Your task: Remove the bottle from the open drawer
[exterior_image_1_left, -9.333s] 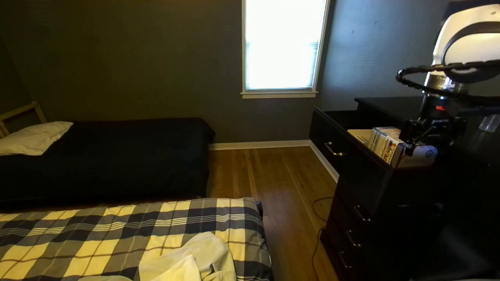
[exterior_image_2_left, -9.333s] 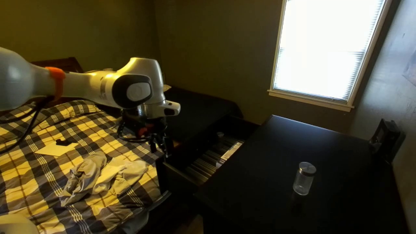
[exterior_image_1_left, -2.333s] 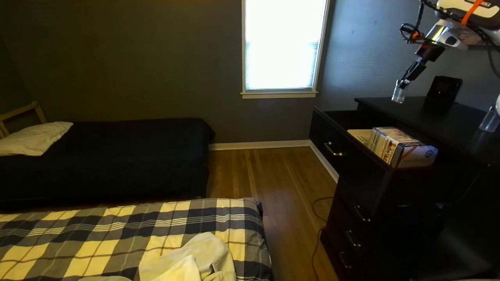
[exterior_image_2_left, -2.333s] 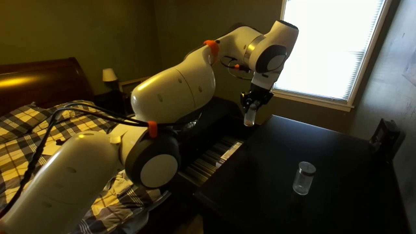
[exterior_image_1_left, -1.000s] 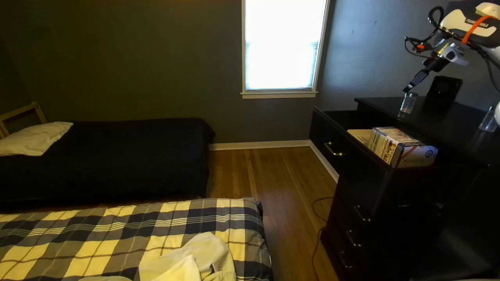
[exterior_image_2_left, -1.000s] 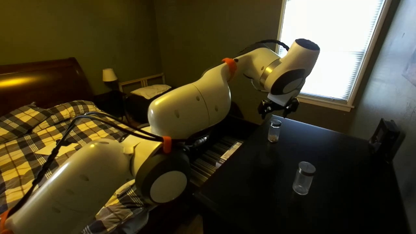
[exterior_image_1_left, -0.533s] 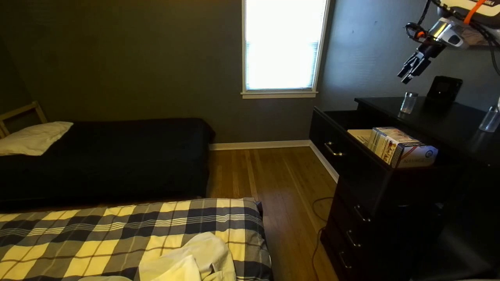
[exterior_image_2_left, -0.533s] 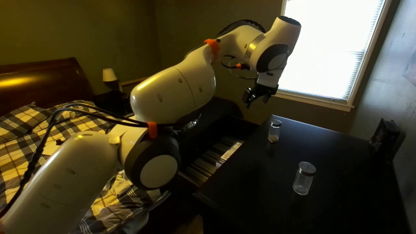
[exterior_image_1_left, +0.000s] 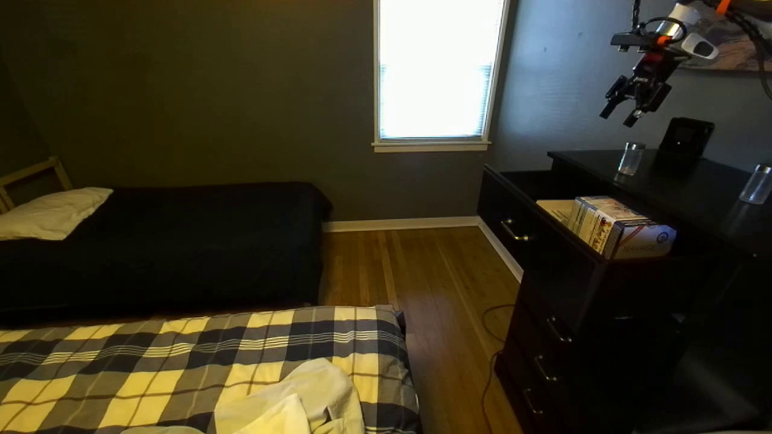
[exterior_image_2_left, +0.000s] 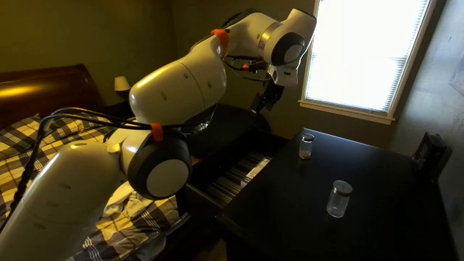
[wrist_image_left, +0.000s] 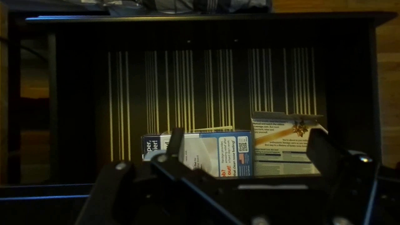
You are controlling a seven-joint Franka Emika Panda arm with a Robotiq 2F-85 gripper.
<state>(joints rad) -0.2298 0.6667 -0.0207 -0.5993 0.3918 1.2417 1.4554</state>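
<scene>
1. Bottle (exterior_image_2_left: pixel 305 148): we find it standing upright on top of the dresser (exterior_image_2_left: pixel 286 210), near a corner, outside the open drawer (exterior_image_1_left: pixel 543 253).
2. Gripper (exterior_image_1_left: pixel 618 117): spread wide. In both exterior views the bottle sits lower than the gripper, and the two are apart.
3. Wrist view: we look down into the drawer past the gripper.
4. Jar (exterior_image_1_left: pixel 754 185): upright on the dresser, well apart from the bottle; in an exterior view it stands at the right frame edge.
5. Hidden: in the wrist view the gripper covers the lower part of a box (wrist_image_left: pixel 209 153) in the drawer. A printed panel (wrist_image_left: pixel 281 140) shows just beside it; we cannot tell whether it belongs to the same box.
6. Hidden: the arm (exterior_image_2_left: pixel 185 90) blocks much of the plaid bed (exterior_image_2_left: pixel 123 232) in an exterior view and is cut off at lower left.
7. Hard to make out: in an exterior view the fingers (exterior_image_2_left: pixel 258 103) are dark on dark, their gap unclear to us. Matter low in the bottle is too small to identify.
</scene>
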